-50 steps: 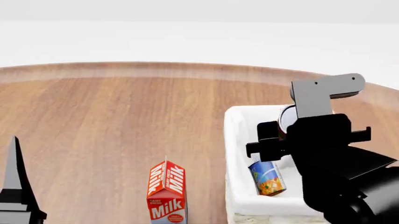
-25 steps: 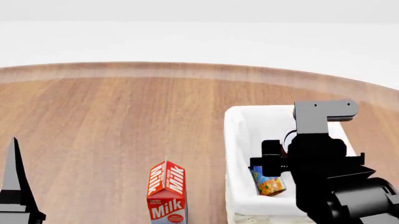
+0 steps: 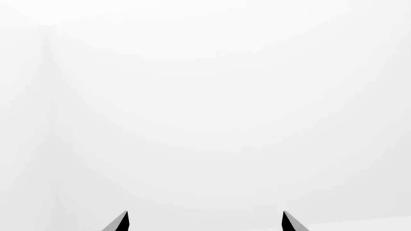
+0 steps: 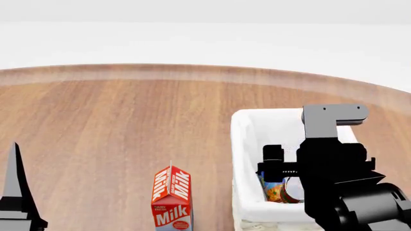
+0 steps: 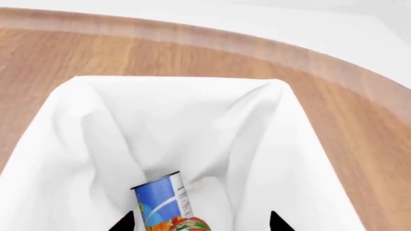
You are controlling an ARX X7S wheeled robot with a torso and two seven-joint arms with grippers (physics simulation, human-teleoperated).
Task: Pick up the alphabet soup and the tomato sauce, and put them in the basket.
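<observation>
Foreground, near left: showing the left gripper (image 3: 204, 226) with its two black fingertips (image 3: 120, 224) spread wide, facing only blank white in the left wrist view. Rising as a dark spike at the near left edge of the head view, over the wooden table (image 4: 115, 120).

Moving right along the near edge: finding a red and white milk carton (image 4: 172, 198) standing upright on the wood, near the basket (image 4: 243, 144) on its left and apart from it, with the carton's base cut off by the picture's edge.

Turning to the near right: seeing the black right arm (image 4: 334, 168) reaching down over the basket and hiding much of its right side. Reading the right gripper (image 5: 200, 223) as open in the right wrist view, with its dark fingertips (image 5: 126, 223) set wide apart, hanging above the basket's inside and gripping nothing.

Looking inside the basket, toward its near end: spotting the alphabet soup (image 5: 160, 199) lying tilted on the white cloth liner (image 5: 192, 120), with the blue label up and the yellow-orange picture toward the near end. Spotting the tomato sauce (image 5: 189, 224) right against it, showing only a sliver of red and green between the fingertips and touching neither. Appearing in the head view as a silvery round top just right of the soup's label; not being able to tell whether lying or standing.

Going farther: following the liner's folds up to the basket's far wall, then bare wood curving to the table's rounded far edge, with plain white beyond.
</observation>
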